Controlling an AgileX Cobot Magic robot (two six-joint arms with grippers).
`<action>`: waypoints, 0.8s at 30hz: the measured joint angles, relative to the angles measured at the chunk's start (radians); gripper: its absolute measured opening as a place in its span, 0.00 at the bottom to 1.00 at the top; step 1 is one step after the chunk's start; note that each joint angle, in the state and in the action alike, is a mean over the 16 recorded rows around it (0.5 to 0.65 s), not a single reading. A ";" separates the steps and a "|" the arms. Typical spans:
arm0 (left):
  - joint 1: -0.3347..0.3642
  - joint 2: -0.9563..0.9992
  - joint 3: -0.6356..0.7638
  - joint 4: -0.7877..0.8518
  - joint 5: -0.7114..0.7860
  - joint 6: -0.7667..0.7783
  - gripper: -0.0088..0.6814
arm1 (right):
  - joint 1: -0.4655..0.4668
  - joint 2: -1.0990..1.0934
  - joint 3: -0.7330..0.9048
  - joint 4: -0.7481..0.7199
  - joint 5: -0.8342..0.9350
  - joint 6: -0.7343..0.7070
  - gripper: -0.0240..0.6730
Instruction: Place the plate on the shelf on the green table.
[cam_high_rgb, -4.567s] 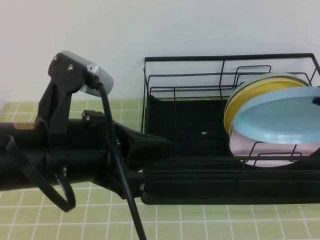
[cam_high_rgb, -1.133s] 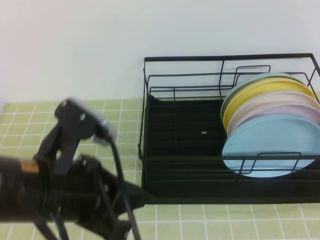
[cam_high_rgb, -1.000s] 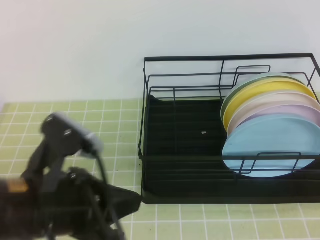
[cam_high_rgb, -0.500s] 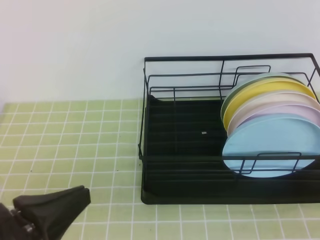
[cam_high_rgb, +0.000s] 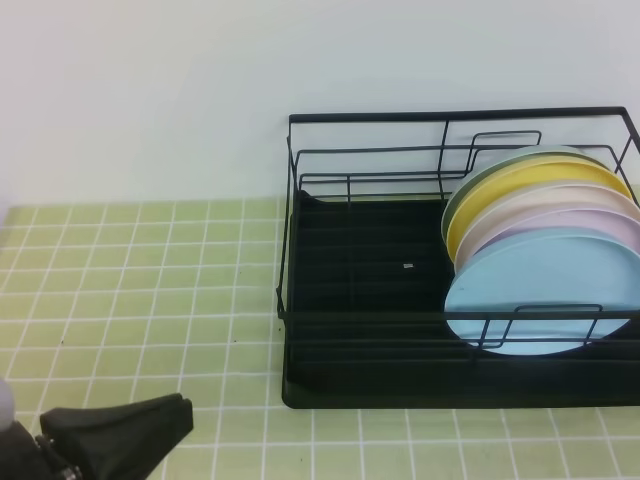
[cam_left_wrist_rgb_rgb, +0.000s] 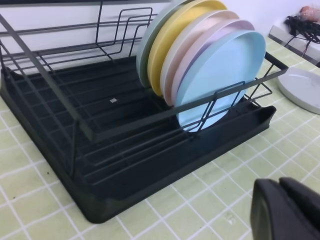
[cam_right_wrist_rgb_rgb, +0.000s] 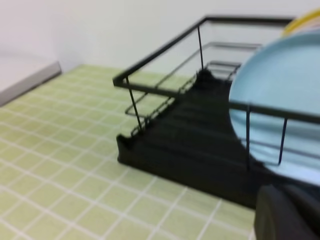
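I see the light blue plate (cam_high_rgb: 545, 298) standing on its edge in the black shelf (cam_high_rgb: 380, 330), at the shelf's right end. It is the front plate in a row, just in front of a pink plate (cam_high_rgb: 590, 222), then a pale one, a yellow plate (cam_high_rgb: 520, 185) and a greenish one at the back. The shelf sits on the green bench (cam_high_rgb: 140, 280), toward its back right side, near the wall.

My left end effector (cam_high_rgb: 130, 432) is low by the front left corner of the bench, well apart from the plate, with its tips pressed together and nothing in them. My right end effector (cam_right_wrist_rgb_rgb: 287, 212) is just in front of the shelf, near the blue plate but not touching it. It is pressed together too and holds nothing.
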 joint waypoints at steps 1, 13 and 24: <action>0.002 -0.002 0.000 0.001 0.004 0.002 0.01 | 0.000 0.000 0.010 0.000 0.001 0.000 0.03; 0.176 -0.114 0.031 0.029 0.005 0.091 0.01 | 0.000 0.000 0.065 0.006 0.019 0.000 0.03; 0.417 -0.241 0.093 0.056 -0.027 0.135 0.01 | 0.000 0.000 0.065 0.013 0.027 0.003 0.03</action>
